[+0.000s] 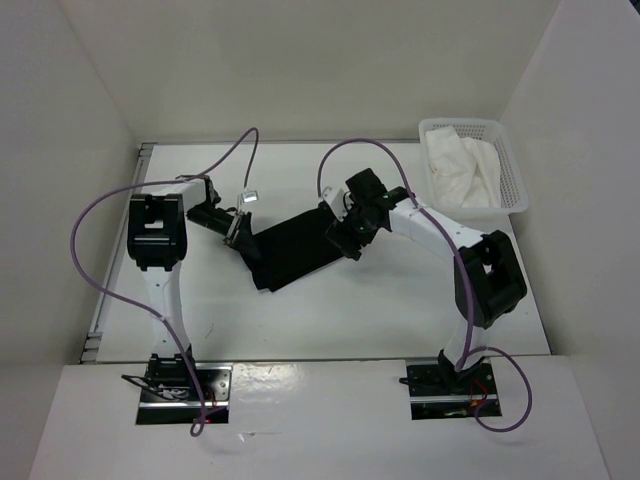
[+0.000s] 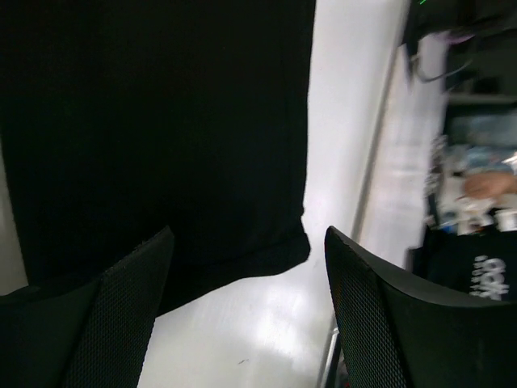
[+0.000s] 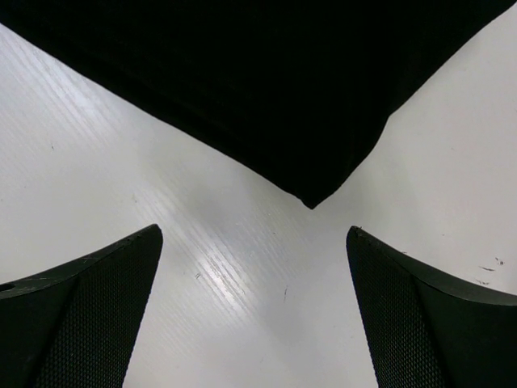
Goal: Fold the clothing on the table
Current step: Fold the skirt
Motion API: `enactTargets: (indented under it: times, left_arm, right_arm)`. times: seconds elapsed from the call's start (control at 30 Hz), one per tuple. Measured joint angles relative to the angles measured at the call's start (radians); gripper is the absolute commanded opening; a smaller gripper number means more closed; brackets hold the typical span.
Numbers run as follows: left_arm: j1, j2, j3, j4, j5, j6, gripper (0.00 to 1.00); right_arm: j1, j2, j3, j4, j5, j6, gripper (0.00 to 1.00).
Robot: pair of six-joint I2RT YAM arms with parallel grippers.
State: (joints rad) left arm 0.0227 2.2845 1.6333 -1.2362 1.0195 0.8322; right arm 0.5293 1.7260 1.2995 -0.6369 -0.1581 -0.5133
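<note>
I judge the step in hand to be setting both hands for a grasp. My left hand (image 2: 249,236) stands wide open over the clothing's (image 1: 295,248) left end and holds nothing. The clothing lies diagonally mid-worktop (image 1: 300,320), between the hands. My right hand (image 3: 254,229) is wide open and empty, with a corner just ahead. Next I should lower both hands and close them on the fabric. The basket (image 1: 515,170), far right, holds a white cloth (image 1: 460,170).

Seen from above, the clothing (image 1: 295,250) has both ends hidden beneath the left gripper (image 1: 237,232) and the right gripper (image 1: 350,238). Both wrist views cut it off at the top. In the left wrist view, the clutter (image 2: 477,186) right of it, beyond the tabletop (image 2: 339,162), is blurred.
</note>
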Motion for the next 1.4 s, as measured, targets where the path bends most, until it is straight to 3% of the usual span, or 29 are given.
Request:
enactTargets:
  times: [0.23,0.43,0.73,0.9,1.17,1.4]
  left_arm:
    - [0.037,0.061,0.003,-0.056,0.098,0.012,0.82]
    - [0.042,0.043,0.010,-0.077,0.081,0.024,0.83]
    - [0.053,-0.330,0.139,-0.032,0.029,-0.100,0.92]
    - [0.098,-0.475,0.053,0.066,0.032,-0.167,0.92]
    - [0.154,-0.193,-0.121,0.160,-0.025,-0.180,0.93]
    - [0.169,-0.190,-0.151,0.256,-0.050,-0.207,0.93]
  right_arm:
    - [0.000,0.013,0.000,0.001,-0.004,0.000,0.99]
    - [0.000,0.016,0.000,0.002,-0.005,0.000,0.99]
    - [0.000,0.016,0.000,0.002,-0.026,0.000,0.99]
    - [0.000,0.015,-0.002,0.002,-0.037,-0.001,0.99]
    - [0.000,0.012,-0.017,0.002,-0.042,-0.001,0.99]
    - [0.000,0.012,-0.017,0.002,-0.042,-0.001,0.99]
